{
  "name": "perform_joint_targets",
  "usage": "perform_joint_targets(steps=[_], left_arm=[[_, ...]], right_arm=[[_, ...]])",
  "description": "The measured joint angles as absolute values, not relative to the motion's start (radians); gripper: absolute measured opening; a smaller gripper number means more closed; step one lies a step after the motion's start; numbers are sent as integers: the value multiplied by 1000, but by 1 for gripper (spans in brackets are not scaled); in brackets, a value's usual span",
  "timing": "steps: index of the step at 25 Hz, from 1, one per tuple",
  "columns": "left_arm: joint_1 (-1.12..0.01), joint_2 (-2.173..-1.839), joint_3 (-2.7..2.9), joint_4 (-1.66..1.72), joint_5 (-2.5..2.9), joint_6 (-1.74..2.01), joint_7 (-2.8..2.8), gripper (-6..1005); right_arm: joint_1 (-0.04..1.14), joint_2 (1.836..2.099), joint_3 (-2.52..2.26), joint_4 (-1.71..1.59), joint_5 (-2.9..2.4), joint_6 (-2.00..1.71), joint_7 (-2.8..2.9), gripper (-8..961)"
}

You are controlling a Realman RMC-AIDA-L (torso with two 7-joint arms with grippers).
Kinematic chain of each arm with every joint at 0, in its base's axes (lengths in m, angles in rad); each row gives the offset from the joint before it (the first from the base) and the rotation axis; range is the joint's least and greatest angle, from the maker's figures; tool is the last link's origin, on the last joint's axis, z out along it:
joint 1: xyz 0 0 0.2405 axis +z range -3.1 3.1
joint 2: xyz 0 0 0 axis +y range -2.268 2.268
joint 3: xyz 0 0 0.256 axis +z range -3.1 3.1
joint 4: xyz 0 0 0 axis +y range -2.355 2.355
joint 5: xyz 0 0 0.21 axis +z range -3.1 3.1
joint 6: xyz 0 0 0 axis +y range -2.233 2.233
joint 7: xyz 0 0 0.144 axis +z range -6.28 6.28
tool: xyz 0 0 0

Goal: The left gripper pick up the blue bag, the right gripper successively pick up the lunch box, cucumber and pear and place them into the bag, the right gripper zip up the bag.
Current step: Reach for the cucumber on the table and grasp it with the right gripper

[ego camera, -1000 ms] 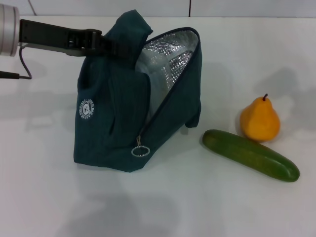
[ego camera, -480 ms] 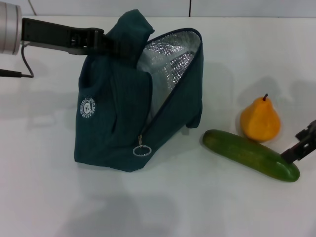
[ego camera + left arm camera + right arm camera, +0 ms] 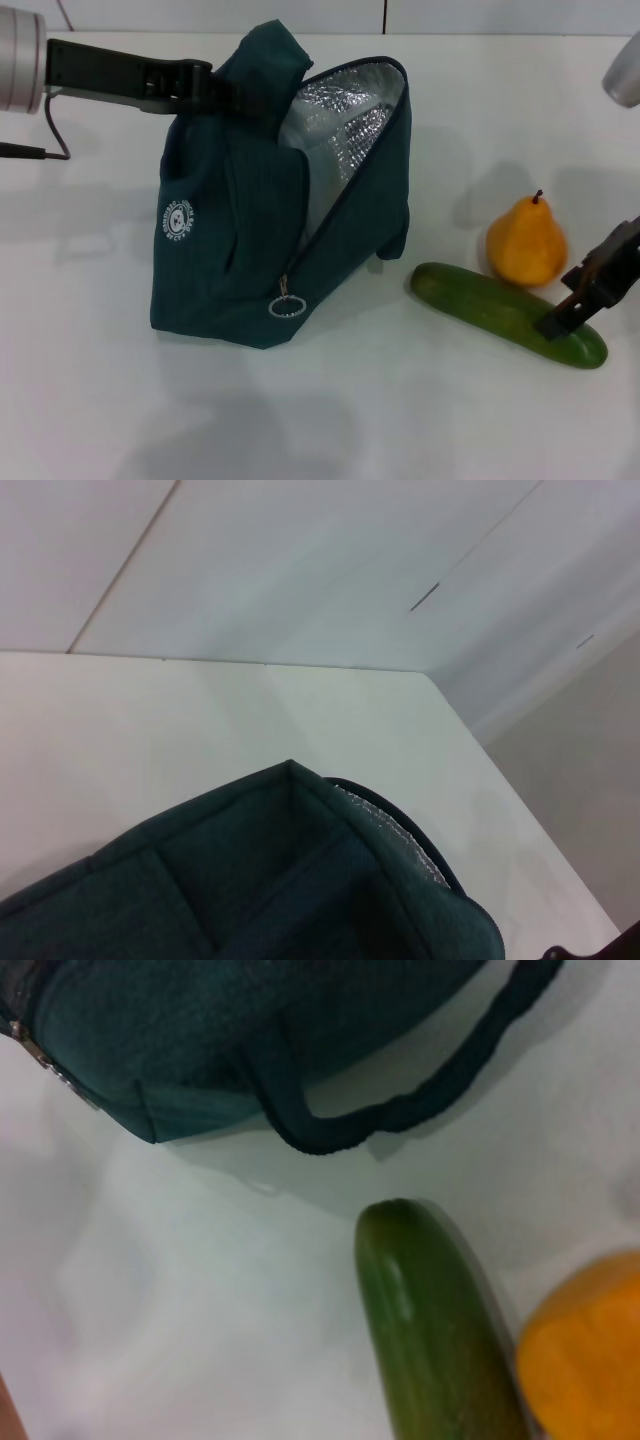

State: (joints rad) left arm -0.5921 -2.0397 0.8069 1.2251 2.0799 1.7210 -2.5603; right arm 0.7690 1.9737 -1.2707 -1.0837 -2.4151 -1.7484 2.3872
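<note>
The left tool (image 3: 225,92) was clamped on the open blue bag (image 3: 250,250), lunch box unseen, while the right tool (image 3: 565,315), grip unclear, reached the cucumber (image 3: 490,308) beside the pear (image 3: 526,245) on the bench (image 3: 420,420)

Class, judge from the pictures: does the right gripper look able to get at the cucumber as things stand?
Probably yes. The right gripper is over the cucumber's outer end, nothing covers it, and the pear sits behind it.

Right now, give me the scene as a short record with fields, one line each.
bag: dark teal fabric lunch bag, upright, unzipped, foil lining showing
left gripper: holds the bag's top edge
right gripper: over the cucumber's right end
cucumber: long dark green cucumber, lying right of bag
pear: orange-yellow pear, standing behind cucumber
table: white tabletop
</note>
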Motion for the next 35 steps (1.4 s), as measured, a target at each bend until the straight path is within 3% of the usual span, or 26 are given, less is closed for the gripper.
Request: perform_joint_targets(steps=[11, 35], left_arm=[[-592, -2040, 807, 1227, 2080, 1721, -2560, 84], [-593, -2038, 807, 1227, 2074, 1721, -2559, 87]], right_arm=[[770, 2010, -1316, -1073, -2483, -1692, 2363, 866], [777, 2021, -1430, -1032, -2432, -1561, 2337, 864]])
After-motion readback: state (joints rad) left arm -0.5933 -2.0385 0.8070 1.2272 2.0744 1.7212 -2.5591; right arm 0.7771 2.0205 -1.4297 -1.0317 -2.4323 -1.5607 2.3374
